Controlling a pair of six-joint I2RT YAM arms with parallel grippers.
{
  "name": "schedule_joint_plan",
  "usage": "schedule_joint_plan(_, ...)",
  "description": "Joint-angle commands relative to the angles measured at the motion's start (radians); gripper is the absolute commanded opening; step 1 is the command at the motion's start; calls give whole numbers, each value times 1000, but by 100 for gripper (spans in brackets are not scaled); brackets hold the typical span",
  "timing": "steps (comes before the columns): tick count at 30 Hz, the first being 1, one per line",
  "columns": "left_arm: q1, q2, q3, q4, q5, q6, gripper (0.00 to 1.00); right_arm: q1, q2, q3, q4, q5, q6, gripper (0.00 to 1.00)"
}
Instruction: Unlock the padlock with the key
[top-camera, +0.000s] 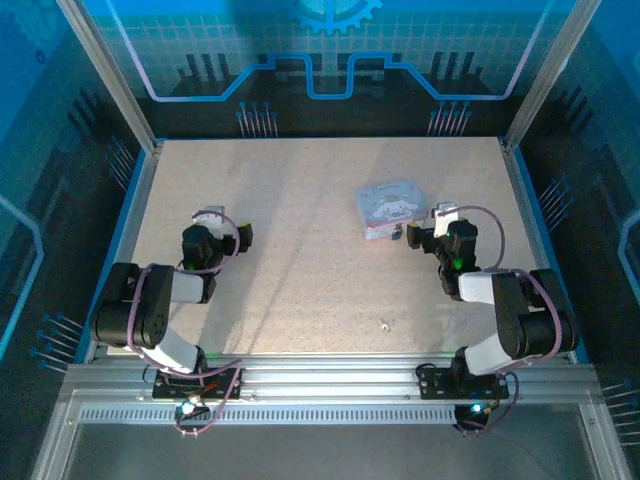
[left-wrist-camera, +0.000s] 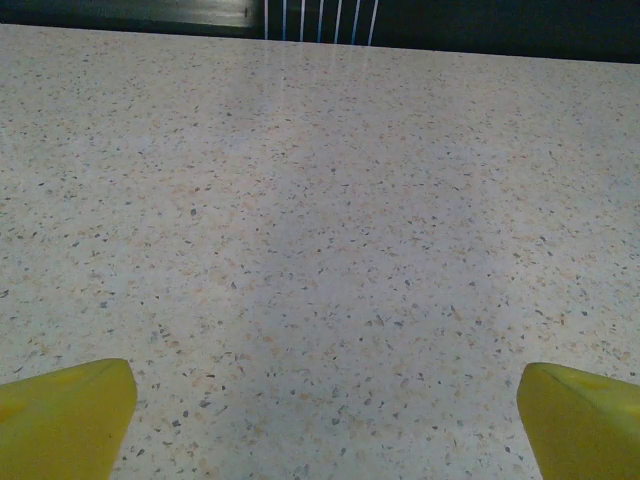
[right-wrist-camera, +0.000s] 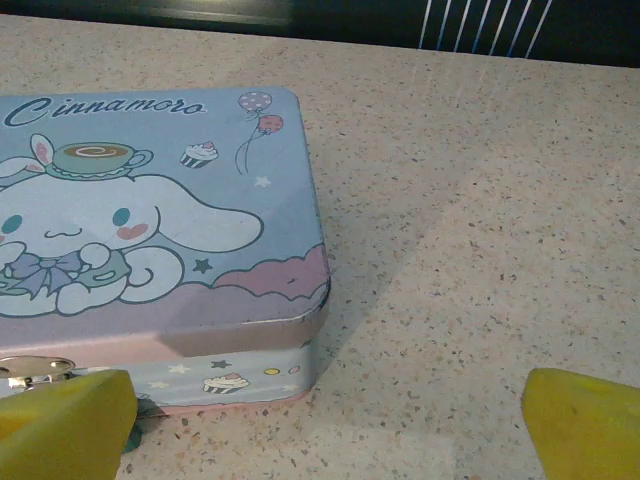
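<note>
- Left gripper (left-wrist-camera: 320, 440) hangs low over bare table (left-wrist-camera: 320, 200), its yellow fingertips (left-wrist-camera: 62, 415) spread wide and holding nothing. It is well apart from everything the task needs, so any reach across to help is a long one. A reach like that could sweep the small parts aside.
- Key (top-camera: 384, 324) lies flat on the table near the front edge, between the two arms and closer to the right one. It is thin and pale against the speckled surface. A pinch from above may skid off it or push it along, and a poor grip would leave it crooked for the keyhole.
- Tin (right-wrist-camera: 200, 220), lavender-blue with a cartoon lid, sits further back than the key. It looks light. A bump from a finger would probably slide it and drag along whatever hangs on its silvery latch (right-wrist-camera: 35, 370).
- Padlock (top-camera: 398, 237) sits just against the tin's near side. From the right wrist only a dark sliver shows beside the finger, below the latch. I cannot tell whether its shackle passes through the latch.
- Right gripper (right-wrist-camera: 325, 430) is released, with nothing between its jaws, and one fingertip sits just beside the latch and padlock. Closing from here could clip the tin's corner or knock the padlock round. A loose, unsteadied padlock would likely twist away when the key is pressed in.
</note>
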Motion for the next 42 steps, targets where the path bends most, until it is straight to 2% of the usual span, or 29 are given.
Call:
schedule_joint_plan(1,0,-13,13,-2,25,7,99,6,4,15,-1,-7,-17,100)
schedule_joint_plan(29,3,-13,15,-5,-1,-4,99,-7,2,14,-2,-30,-11,100)
schedule_joint_plan(35,2,-66,-37,49,-36,-14,99,-16,-99,51,-158,-34,3,100)
schedule_joint_plan(42,2,-268,-13,-160,-60,-24,99,-24,-220,107,-372,-78,62,100)
